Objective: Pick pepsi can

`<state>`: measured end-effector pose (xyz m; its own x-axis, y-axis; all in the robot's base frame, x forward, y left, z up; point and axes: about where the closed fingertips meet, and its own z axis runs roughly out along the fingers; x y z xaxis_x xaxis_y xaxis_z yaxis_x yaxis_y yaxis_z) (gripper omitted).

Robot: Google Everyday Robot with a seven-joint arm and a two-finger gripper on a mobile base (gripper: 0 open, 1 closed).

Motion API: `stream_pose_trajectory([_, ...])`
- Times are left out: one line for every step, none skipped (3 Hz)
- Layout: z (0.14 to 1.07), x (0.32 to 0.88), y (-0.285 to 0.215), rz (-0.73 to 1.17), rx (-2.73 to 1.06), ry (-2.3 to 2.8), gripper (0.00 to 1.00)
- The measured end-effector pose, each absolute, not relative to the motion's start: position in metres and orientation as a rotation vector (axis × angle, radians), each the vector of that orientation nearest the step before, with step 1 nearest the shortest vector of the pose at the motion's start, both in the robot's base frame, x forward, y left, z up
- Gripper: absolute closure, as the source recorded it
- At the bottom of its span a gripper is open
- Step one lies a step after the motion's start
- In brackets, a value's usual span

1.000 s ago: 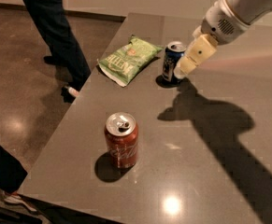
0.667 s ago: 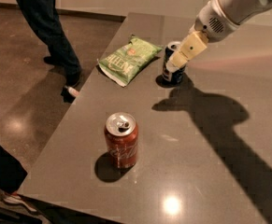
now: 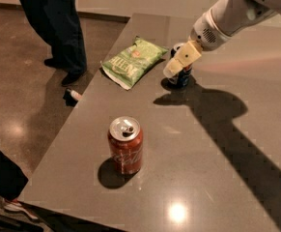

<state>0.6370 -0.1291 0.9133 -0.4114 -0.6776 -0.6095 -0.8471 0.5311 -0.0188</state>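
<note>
The pepsi can [image 3: 184, 78], dark blue with a silver top, stands upright on the grey table [image 3: 217, 144] at the far middle, just right of a green chip bag. My gripper [image 3: 179, 63] comes in from the upper right on a white arm and sits right at the can, covering most of its front and top. Only the can's lower part and a bit of its rim show past the gripper.
A green chip bag [image 3: 133, 62] lies flat just left of the pepsi can. A red-orange cola can [image 3: 125, 146] stands upright nearer the front. A person's legs [image 3: 58, 28] stand on the floor beyond the table's left edge.
My gripper has moved left and down from beside the pepsi can to right over it, now covering most of it. The person at the left has shifted a little.
</note>
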Motion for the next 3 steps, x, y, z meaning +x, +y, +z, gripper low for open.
stream_pose_trajectory([0.915,0.64,-0.129,0.401,-1.249,2.2,0.24])
stream_pose_trajectory([0.927,0.641,-0.136,0.406,-1.249,2.176,0.48])
stream_pose_trajectory([0.951,0.641,-0.149,0.398,-1.248,2.148,0.79])
